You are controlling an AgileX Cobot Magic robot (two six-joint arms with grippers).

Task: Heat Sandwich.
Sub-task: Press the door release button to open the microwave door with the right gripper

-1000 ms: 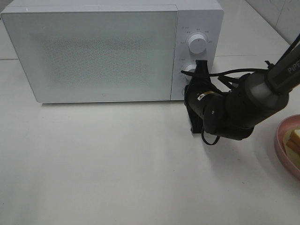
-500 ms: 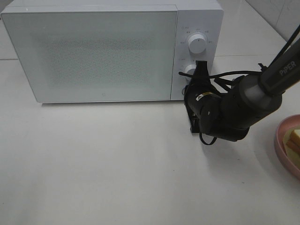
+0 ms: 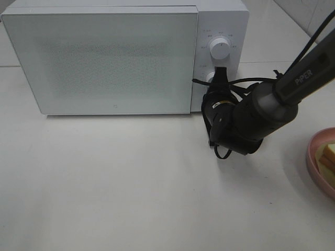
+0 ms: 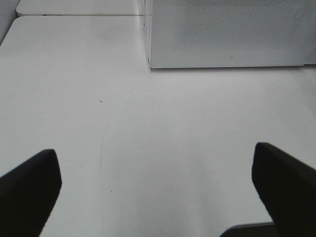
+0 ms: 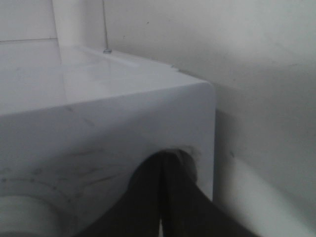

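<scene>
Right gripper [image 3: 220, 73], seen from the high camera, has its jaws pinched together into a single point. That point sits against the control panel of the microwave [image 3: 104, 57], below the upper knob [image 3: 220, 48] and the lower knob too, at the round door button, which my arm mostly hides. The door is shut, and the sandwich [image 3: 330, 157] waits on its pink plate [image 3: 313, 157] at the far right of the table [image 3: 104, 183], well apart from the oven and half cut off by the frame. I judge I am at the door-opening step. The next move calls for a firm press here, then pulling the arm clear so the door can swing over the bare table in front. On the left wrist camera, the left gripper [image 4: 158, 197] stands wide apart, holding nothing, over open table, with the oven front ahead and plenty of room. On the right wrist camera, the closed tip [image 5: 162, 168] meets the white panel near its rounded outer corner, so there is little margin before it slips off.
</scene>
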